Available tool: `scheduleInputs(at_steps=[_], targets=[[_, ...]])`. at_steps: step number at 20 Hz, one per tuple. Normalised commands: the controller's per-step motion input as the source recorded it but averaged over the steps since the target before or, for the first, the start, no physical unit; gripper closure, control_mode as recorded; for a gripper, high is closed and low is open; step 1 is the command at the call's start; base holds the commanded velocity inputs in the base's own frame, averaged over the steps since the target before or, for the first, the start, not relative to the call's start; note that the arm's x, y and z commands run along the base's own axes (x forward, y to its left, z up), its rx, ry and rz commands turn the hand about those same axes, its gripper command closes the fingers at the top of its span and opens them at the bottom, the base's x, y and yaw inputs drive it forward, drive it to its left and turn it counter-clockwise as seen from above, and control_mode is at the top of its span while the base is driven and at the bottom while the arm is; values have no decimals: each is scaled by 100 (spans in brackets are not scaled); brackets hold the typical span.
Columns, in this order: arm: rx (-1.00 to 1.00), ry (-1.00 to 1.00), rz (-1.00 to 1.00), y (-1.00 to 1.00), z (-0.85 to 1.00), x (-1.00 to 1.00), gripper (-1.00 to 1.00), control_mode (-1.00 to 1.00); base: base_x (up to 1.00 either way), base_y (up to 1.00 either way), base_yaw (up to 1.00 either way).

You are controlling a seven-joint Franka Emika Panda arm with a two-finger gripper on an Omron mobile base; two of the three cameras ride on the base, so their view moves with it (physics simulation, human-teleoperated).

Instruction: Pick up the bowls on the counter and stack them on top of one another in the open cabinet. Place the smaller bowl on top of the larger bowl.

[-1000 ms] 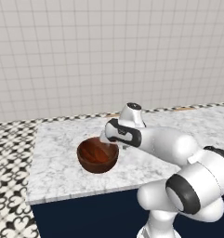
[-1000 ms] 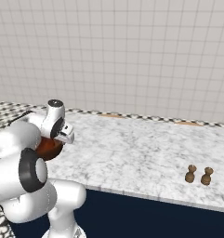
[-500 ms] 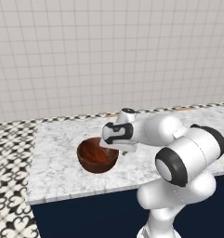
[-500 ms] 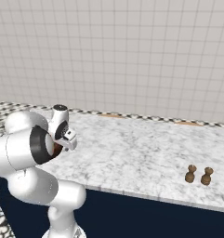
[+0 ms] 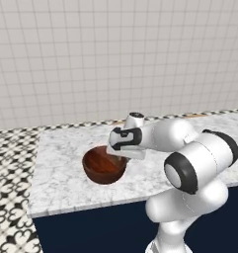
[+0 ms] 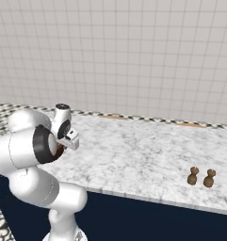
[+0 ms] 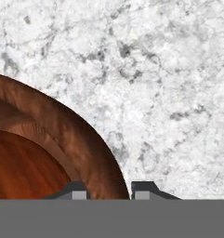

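Observation:
The larger bowl, deep and reddish-brown, stands on the marbled counter near its left end. My gripper comes down on the bowl's right rim. In the hand view the thick rim of the bowl runs between my two fingertips, one inside the bowl and one outside, and the gripper is shut on it. From the right base view my arm covers most of the bowl; a brown sliver of the bowl shows beside the hand. The smaller bowl and the open cabinet are out of view.
Two small brown shakers stand near the counter's front right. A tiled wall runs behind the counter. The counter's left end and front edge lie close to the bowl, with patterned floor beyond.
The jaws stood wide a second ago and have closed onto the bowl's rim. The arm's elbow has swung round. The bowl sits where it was.

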Motion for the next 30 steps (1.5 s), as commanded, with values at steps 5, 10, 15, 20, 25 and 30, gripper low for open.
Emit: scheduleInputs(at_steps=[5,10,15,20,25,30], targets=[[13,-3,-12,-15,32,-25,100,-100,0,0,0],[23,-8,-27,-49,74,-38,100,-100,0,0,0],[27,-18,-27,-59,100,-49,100,-100,0,0,0],[17,-16,-15,-28,84,-34,100,-100,0,0,0],[5,-20,1,0,44,-47,100,-100,0,0,0],[0,0,0,0,0,0,100,100,-97,27,50]])
